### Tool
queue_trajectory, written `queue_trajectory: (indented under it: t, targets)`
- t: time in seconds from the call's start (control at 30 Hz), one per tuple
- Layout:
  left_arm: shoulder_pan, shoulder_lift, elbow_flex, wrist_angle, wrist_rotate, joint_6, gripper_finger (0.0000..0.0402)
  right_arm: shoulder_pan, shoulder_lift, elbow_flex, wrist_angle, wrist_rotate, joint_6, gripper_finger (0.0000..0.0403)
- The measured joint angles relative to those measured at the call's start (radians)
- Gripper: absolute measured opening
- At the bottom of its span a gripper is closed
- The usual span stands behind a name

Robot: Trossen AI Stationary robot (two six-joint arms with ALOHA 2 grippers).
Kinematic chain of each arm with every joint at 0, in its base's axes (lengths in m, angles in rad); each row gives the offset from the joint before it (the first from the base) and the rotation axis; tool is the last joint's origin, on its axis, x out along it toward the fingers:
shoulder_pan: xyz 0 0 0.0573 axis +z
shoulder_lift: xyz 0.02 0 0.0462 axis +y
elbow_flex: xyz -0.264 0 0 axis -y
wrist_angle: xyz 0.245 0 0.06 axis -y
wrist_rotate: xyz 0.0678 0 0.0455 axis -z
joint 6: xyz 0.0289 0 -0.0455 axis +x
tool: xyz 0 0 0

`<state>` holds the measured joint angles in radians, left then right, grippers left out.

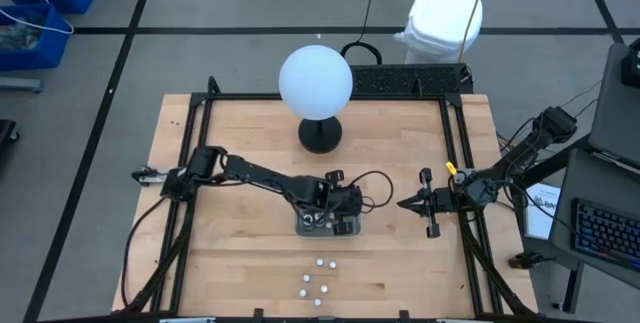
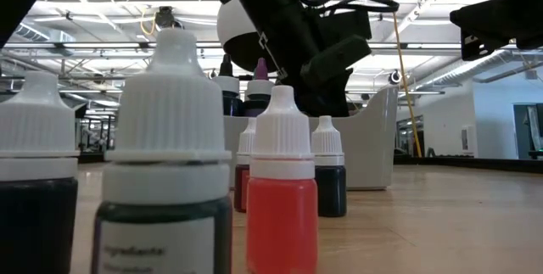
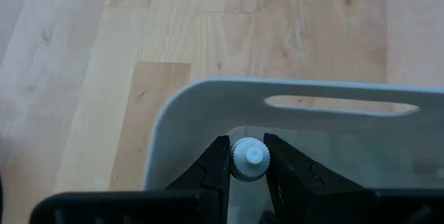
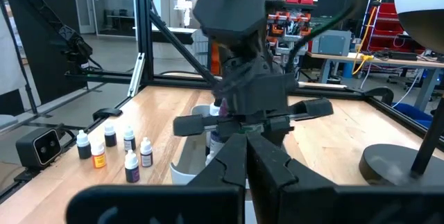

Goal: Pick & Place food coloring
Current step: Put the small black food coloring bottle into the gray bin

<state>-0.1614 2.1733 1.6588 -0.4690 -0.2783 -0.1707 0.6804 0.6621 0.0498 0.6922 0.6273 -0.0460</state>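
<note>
My left gripper (image 1: 335,206) hangs over the shallow grey tray (image 1: 358,231) at the table's middle, shut on one small food coloring bottle (image 3: 248,159), of which only the white cap shows. Several more small bottles with white caps (image 1: 318,278) stand upright on the wood near the front edge; the low view shows them close up, one of them red (image 2: 282,191). The right wrist view has them beside the tray (image 4: 114,151). My right gripper (image 1: 408,203) waits shut, held level in the air to the right of the tray. My left gripper pinches the bottle's white cap (image 3: 248,156) between its two fingers (image 3: 216,163), one on each side of the cap. The fingers slant down from the table's left. The bottle stays upright inside the tray's wall (image 3: 208,102); its body and foot are hidden under the cap.
A big white globe (image 1: 315,81) on a black base (image 1: 320,135) stands behind the tray. A black frame (image 1: 455,143) runs round the wooden table top. Bare wood lies left and right of the loose bottles.
</note>
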Motion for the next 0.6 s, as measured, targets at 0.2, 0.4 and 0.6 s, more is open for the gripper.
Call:
queue_trajectory:
  t: [0.2,0.4,0.6]
  targets:
    - [0.011,0.000,0.000,0.000,0.012,-0.002,0.0072,0.000,0.000,0.000,0.000,0.000,0.000,0.0000]
    - [0.015,0.000,0.000,-0.005,0.013,0.002,0.0072,0.000,0.000,0.000,0.000,0.000,-0.002,0.0000]
    - [0.019,0.000,0.000,-0.006,0.017,0.001,0.0077,0.000,0.000,0.000,0.000,0.000,-0.003,0.0000]
